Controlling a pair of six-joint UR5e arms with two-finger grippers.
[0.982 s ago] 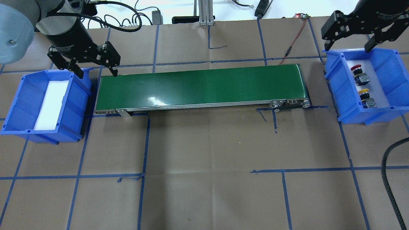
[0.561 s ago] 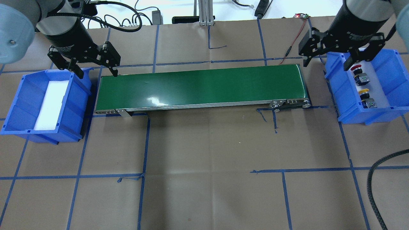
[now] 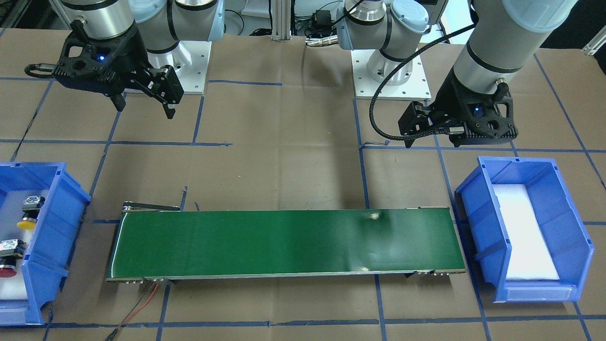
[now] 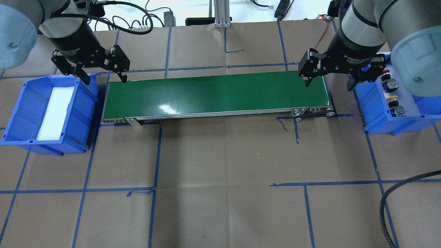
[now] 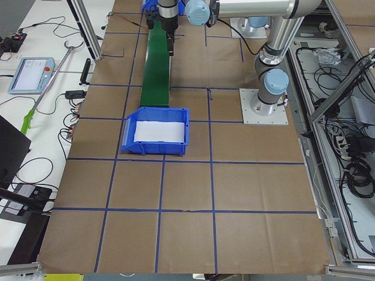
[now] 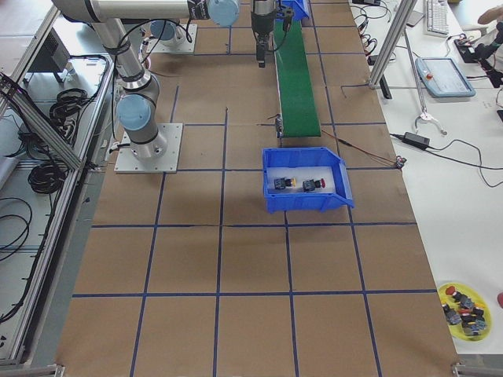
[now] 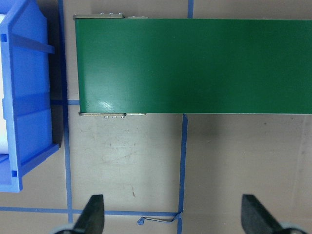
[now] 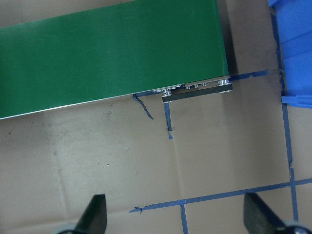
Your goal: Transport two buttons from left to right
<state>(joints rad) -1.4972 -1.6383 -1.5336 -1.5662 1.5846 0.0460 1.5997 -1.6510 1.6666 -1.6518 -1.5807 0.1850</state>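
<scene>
Both buttons lie on white foam in the blue right bin (image 4: 368, 103): the red-capped button (image 4: 384, 73) farther back, the yellow-capped button (image 4: 392, 100) nearer. The front-facing view shows the yellow one (image 3: 26, 222) and the red one (image 3: 7, 271) too. My right gripper (image 4: 329, 86) hangs open and empty above the right end of the green conveyor belt (image 4: 217, 94), left of that bin. My left gripper (image 4: 104, 80) is open and empty over the belt's left end, beside the blue left bin (image 4: 82, 113), which holds only white foam.
A black cable (image 4: 396, 193) loops over the table at the lower right. A red wire (image 4: 318, 38) runs to the belt's far right corner. A yellow dish of spare parts (image 6: 464, 302) sits on the side bench. Blue tape lines grid the brown table cover.
My right gripper has swung left, from above the right bin to over the belt's right end, staying open. The left arm and both buttons have not moved.
</scene>
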